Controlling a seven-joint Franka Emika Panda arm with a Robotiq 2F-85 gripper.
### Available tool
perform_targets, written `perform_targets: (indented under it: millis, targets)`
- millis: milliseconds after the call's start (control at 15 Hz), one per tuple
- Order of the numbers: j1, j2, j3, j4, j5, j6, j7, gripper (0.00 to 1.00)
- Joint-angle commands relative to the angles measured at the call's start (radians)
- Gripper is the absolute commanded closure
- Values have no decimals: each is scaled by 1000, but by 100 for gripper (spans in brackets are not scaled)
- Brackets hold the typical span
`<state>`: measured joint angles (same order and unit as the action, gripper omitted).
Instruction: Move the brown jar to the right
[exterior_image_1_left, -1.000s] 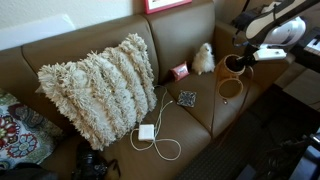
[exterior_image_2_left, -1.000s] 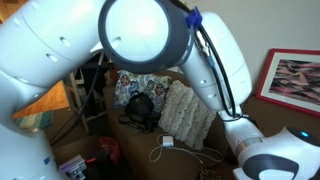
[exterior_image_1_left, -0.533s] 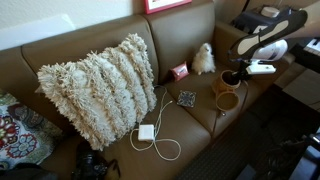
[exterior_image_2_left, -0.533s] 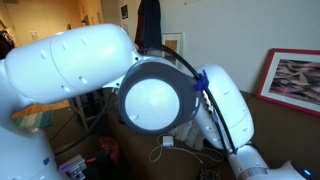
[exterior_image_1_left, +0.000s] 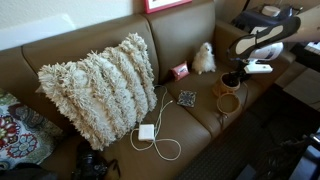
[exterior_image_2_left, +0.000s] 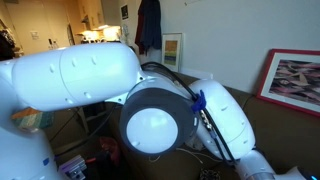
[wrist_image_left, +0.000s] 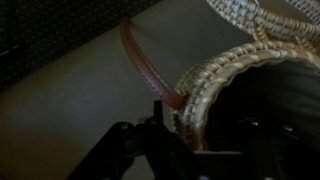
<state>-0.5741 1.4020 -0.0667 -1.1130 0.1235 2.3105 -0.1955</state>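
In an exterior view the brown jar (exterior_image_1_left: 229, 86) stands beyond the dark patterned square (exterior_image_1_left: 187, 98), on the side away from the shaggy pillow (exterior_image_1_left: 100, 85). The gripper (exterior_image_1_left: 235, 77) hangs right at its mouth. The jar is upright, its long axis vertical and its mouth facing up. Its tan lid (exterior_image_1_left: 229, 101) lies flat just beside it, nearer the camera.

In an exterior view the robot arm (exterior_image_2_left: 150, 110) fills the frame, hiding the jar but not the square.

In the wrist view the jar's braided-looking rim (wrist_image_left: 215, 75) sits close against the dark fingers, and a leather strap (wrist_image_left: 140, 60) runs off from it. I cannot tell whether the jaws are opening or closing.

If they are opening, the step probably calls for letting go of the rim. The hand should then withdraw without the jar.
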Motion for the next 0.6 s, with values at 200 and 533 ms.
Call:
perform_targets:
  millis: [200,533]
  targets:
    - [-8,-74,41,-64,8,60,-64,0]
    - [1,-282,93,-295,-2,266,-186,0]
